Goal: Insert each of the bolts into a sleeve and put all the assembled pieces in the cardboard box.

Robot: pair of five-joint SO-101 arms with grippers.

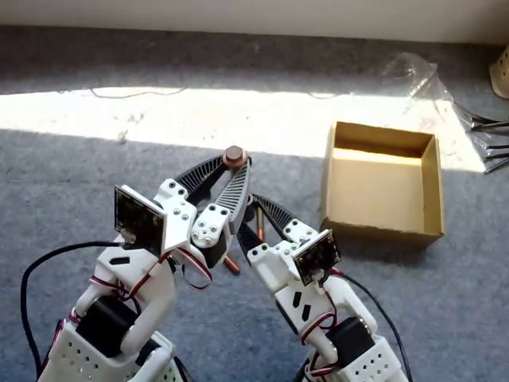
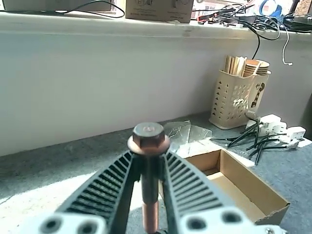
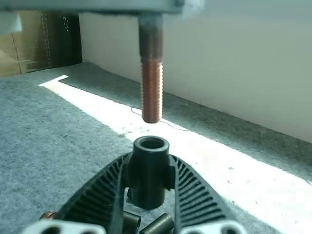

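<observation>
Bolt (image 2: 148, 139) poised over sleeve (image 3: 149, 185), mid-bench (image 1: 64, 183)
The left end effector (image 2: 148, 157) clamps the bolt upright; the right end effector (image 3: 148, 168) grips the sleeve just below its tip. Slight misalignment could catch threads on the rim and jam.

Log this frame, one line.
left gripper shut on bolt | right gripper shut on sleeve | bolt tip outside sleeve | cardboard box empty

nothing is legible; the print on the windowsill box (image 2: 157, 9) is too small to read.
</observation>
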